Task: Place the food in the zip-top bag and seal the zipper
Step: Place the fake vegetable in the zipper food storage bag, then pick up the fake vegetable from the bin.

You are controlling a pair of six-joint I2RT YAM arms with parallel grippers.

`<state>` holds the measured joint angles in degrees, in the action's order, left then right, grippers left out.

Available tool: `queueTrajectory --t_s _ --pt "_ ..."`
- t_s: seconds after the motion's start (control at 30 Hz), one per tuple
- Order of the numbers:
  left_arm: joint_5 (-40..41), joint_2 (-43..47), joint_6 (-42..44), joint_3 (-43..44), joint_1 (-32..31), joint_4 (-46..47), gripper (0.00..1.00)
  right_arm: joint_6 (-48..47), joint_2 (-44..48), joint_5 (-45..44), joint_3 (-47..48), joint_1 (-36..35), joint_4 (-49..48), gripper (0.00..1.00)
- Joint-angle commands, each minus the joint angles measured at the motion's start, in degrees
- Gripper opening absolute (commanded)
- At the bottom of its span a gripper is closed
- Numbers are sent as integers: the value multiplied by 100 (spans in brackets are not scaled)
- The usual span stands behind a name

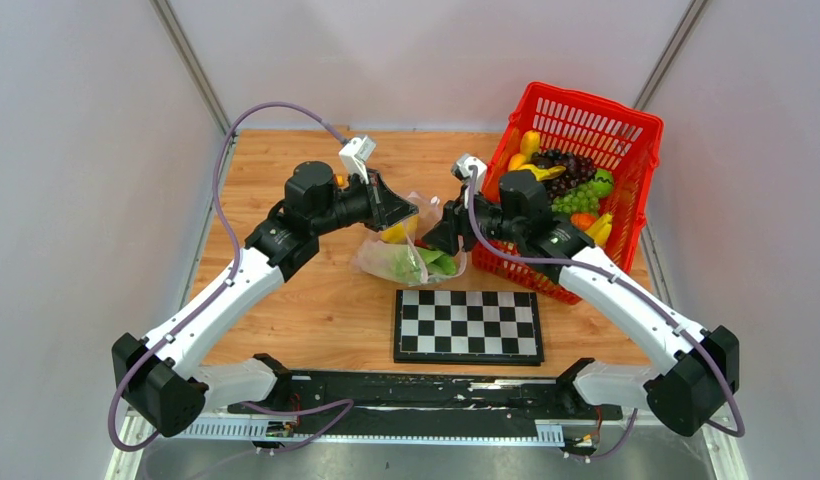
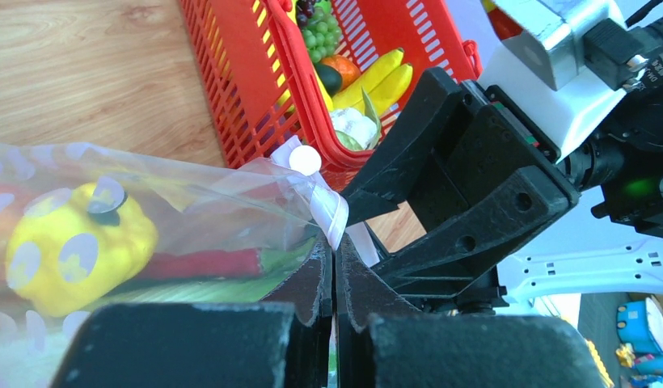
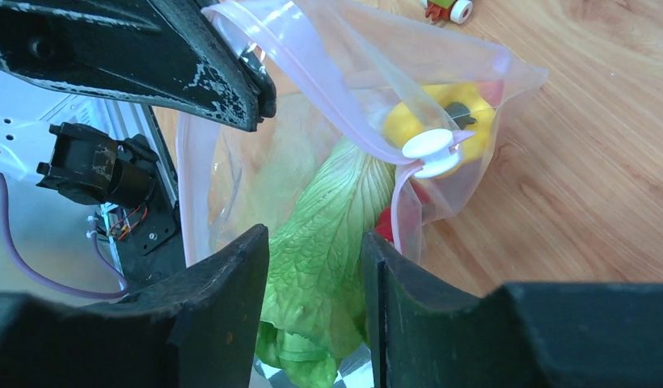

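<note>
The zip-top bag [image 1: 391, 262] lies in the middle of the table, its mouth lifted. It holds a yellow piece [image 2: 69, 250], a red piece and green lettuce [image 3: 328, 242]. My left gripper [image 2: 334, 246] is shut on the bag's pale zipper strip [image 2: 324, 206], just below the white slider [image 2: 304, 159]. In the right wrist view the pink zipper [image 3: 344, 121] runs down to the slider [image 3: 425, 145]. My right gripper [image 3: 316, 315] is partly open in front of the lettuce leaf at the bag's mouth. The leaf lies loose beyond the gap between its fingers.
The red mesh basket [image 1: 626, 150], at back right behind my right arm, holds more toy fruit. A chessboard [image 1: 468, 326] lies just in front of the bag. A small wheeled toy [image 3: 445, 8] sits on the wood beyond the bag.
</note>
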<state>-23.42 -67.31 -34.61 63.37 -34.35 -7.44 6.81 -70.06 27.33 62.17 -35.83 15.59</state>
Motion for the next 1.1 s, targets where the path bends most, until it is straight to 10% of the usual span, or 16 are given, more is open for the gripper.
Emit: queueTrajectory --t_s 0.0,0.3,0.6,1.07 --pt "91 126 -30 355 17 296 0 -18 -46 200 126 -12 -80 45" --pt "565 43 73 382 16 -79 0 -222 905 -328 212 -11 180 52" --pt "637 38 35 334 24 -22 0 -72 1260 -3154 301 459 1308 45" --pt "693 181 31 237 25 -59 0 -120 -1562 -474 1552 2124 3124 28"
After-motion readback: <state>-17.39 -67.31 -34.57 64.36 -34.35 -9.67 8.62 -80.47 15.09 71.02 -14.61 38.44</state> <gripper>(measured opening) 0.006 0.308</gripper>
